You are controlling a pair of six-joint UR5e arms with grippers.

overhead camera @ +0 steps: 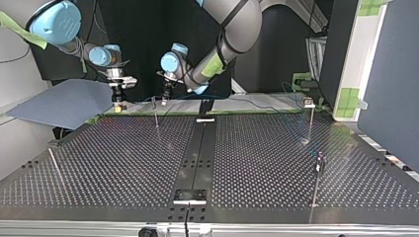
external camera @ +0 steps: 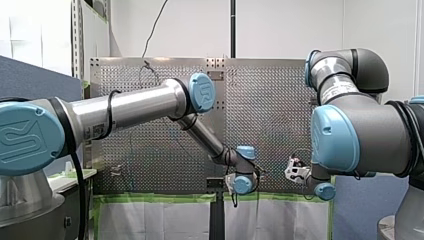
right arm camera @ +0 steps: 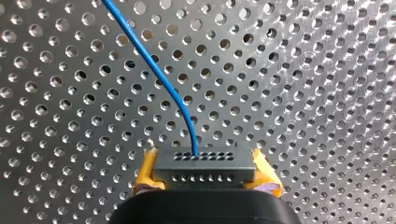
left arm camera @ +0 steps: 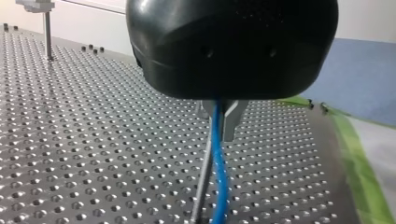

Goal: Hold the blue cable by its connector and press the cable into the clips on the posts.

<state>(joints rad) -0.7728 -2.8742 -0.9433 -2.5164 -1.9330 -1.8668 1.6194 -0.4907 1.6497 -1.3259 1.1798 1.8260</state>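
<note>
Right gripper (right arm camera: 205,173): yellow pads (right arm camera: 145,170) clamped on black connector (right arm camera: 204,161), upper left of top view. Left gripper (left arm camera: 217,114): metal fingers (left arm camera: 229,123) closed around blue cable (left arm camera: 218,168), beside thin post (left arm camera: 201,186) on perforated table (left arm camera: 70,154).

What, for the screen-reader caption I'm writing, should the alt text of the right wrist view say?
My right gripper, with yellow pads on both sides, clamps a dark grey connector with rows of small holes. A blue cable leaves the connector's face and curves away over the perforated metal table.
</note>
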